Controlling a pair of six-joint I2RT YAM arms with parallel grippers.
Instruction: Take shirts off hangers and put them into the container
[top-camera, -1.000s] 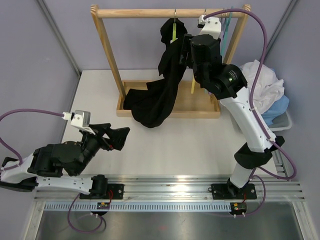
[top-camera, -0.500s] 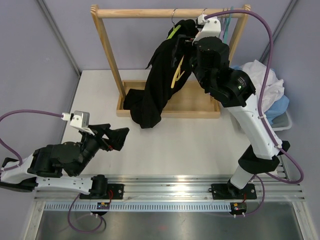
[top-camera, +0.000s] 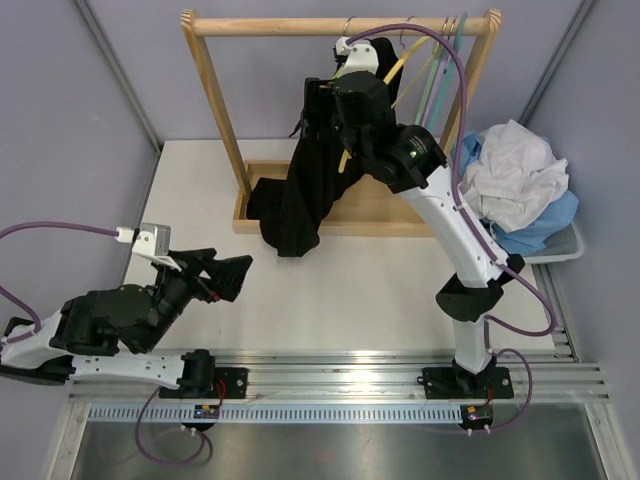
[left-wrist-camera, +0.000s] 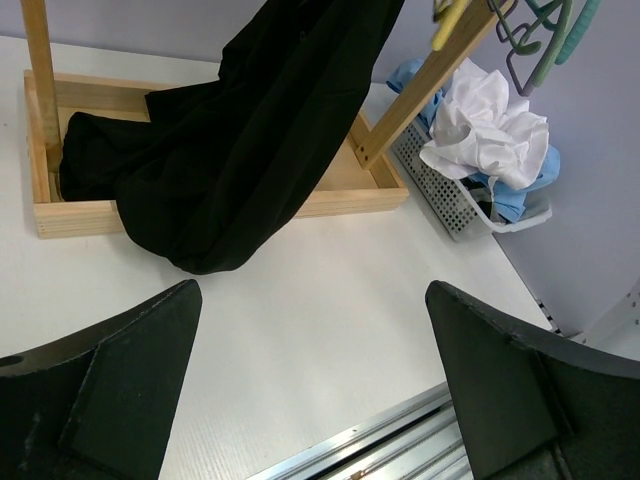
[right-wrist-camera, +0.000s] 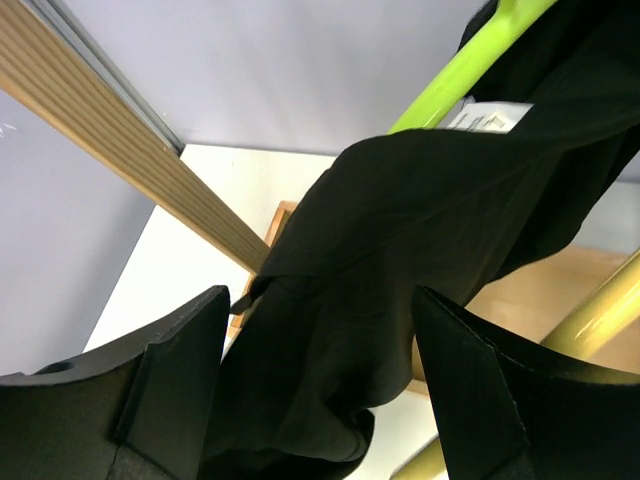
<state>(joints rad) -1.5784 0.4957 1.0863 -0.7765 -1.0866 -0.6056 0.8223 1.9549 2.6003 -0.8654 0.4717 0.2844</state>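
right gripper (right-wrist-camera: 320, 390) moved left, black shirt (top-camera: 300, 190) swung

Black shirt (top-camera: 300, 195) draped over rack tray (top-camera: 390, 215) (blocking it), tabletop (top-camera: 340, 290) in front open

The white table (top-camera: 350, 290) carries a wooden rack (top-camera: 215, 100), whose shallow base tray (top-camera: 380, 228) sits toward the far side. The lower end of a black shirt (top-camera: 290, 215) lies piled in the tray's left half and spills over its front rail onto the tabletop. A pale plastic bin (left-wrist-camera: 450, 200) stands at the table's right edge, just beside the tray.
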